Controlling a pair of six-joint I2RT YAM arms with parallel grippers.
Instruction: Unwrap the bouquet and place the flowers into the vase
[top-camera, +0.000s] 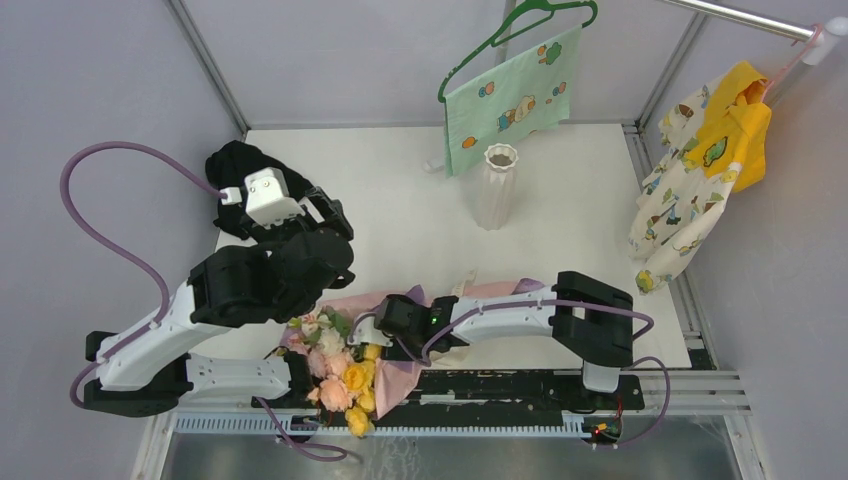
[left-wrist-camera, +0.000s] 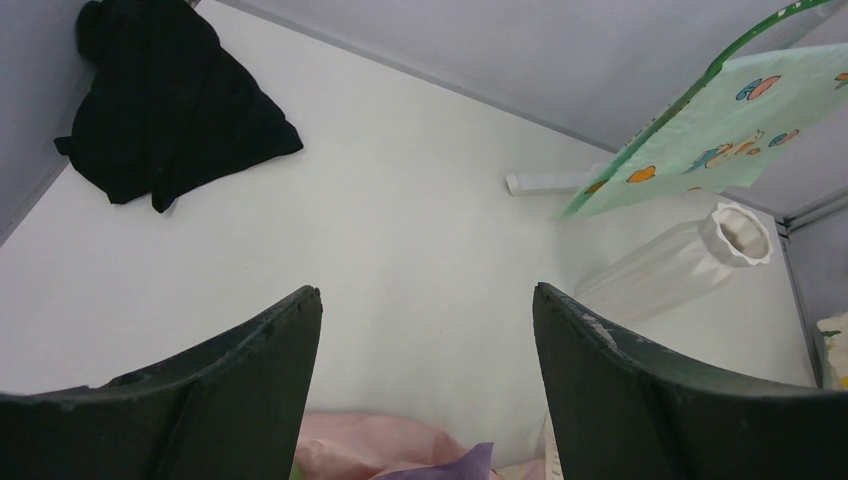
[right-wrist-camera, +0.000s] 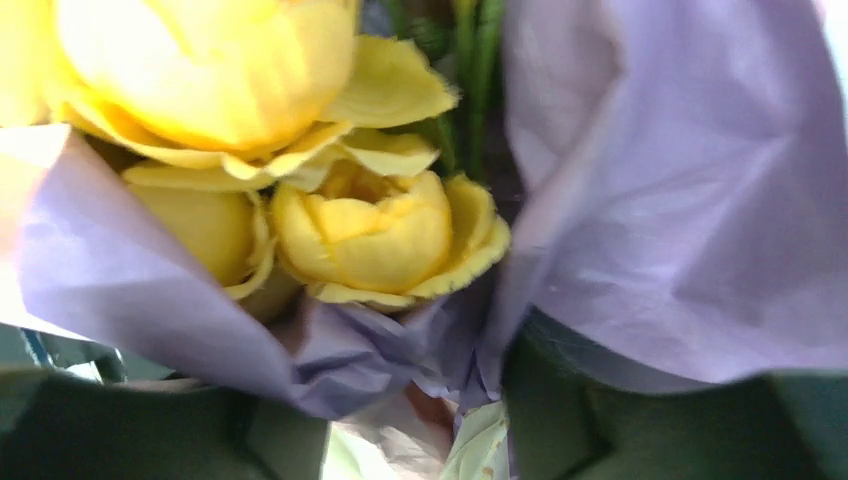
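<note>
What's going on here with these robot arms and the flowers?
Two robot arms are starting to unwrap a bouquet that lies at the near edge of the table. The right gripper has its fingers either side of the purple paper beside the yellow roses; whether it has clamped yet is unclear. The left gripper hangs open over the table, holding nothing. The vase stands upright farther back, with no flowers in it.

Left arm (top-camera: 180, 320) toward 1 o'clock, left end effector (left-wrist-camera: 428, 300) spread wide; right arm (top-camera: 500, 315) toward 9 o'clock, right end effector (right-wrist-camera: 412, 405) grip unclear.
</note>
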